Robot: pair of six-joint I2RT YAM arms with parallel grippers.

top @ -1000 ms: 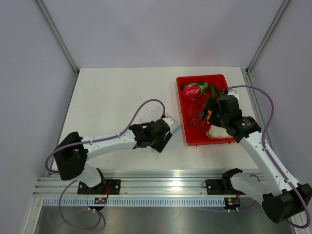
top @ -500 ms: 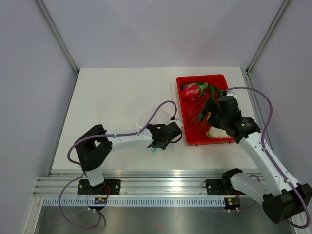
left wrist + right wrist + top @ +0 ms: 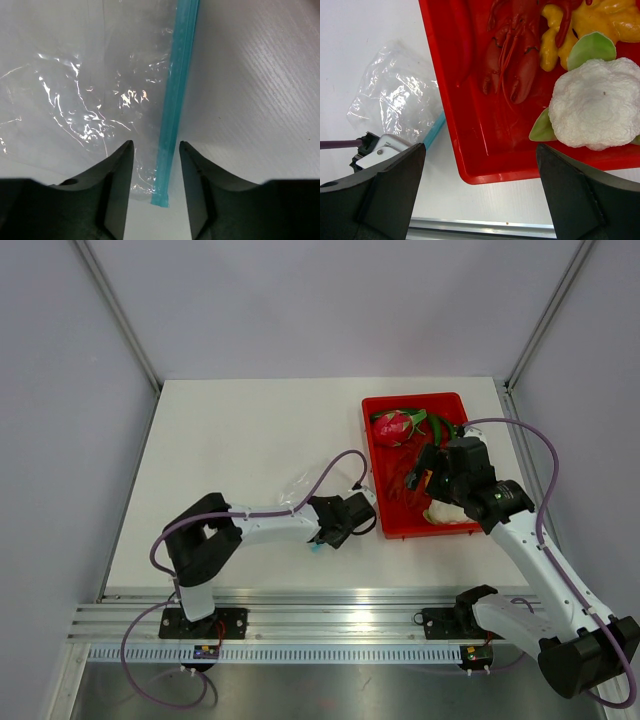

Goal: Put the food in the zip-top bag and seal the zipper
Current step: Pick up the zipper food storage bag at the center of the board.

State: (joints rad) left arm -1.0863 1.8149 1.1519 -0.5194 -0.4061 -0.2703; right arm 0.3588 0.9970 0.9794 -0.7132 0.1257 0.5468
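The zip-top bag (image 3: pixel 90 95) lies flat and crinkly on the white table, its light-blue zipper (image 3: pixel 176 105) running away from me. My left gripper (image 3: pixel 156 150) is open low over the bag's near corner. Its fingers (image 3: pixel 117 190) stand either side of the zipper's end with a gap on both sides. In the top view the left gripper (image 3: pixel 325 537) sits just left of the red tray (image 3: pixel 372 455). The food (image 3: pixel 441 425), a green pepper, lies at the tray's back beside the dragon fruit (image 3: pixel 393 427). My right gripper (image 3: pixel 480 145) hangs wide open over the tray, holding nothing.
The red tray (image 3: pixel 451 120) also holds a red lobster (image 3: pixel 512 50), a white cauliflower (image 3: pixel 595 110) and a yellow piece (image 3: pixel 585 25). The bag (image 3: pixel 395 95) lies close against the tray's left wall. An aluminium rail (image 3: pixel 330 620) runs along the table's near edge.
The left arm has lowered its gripper at the bag's near corner by the tray, and its jaws have narrowed. The right arm has not moved.
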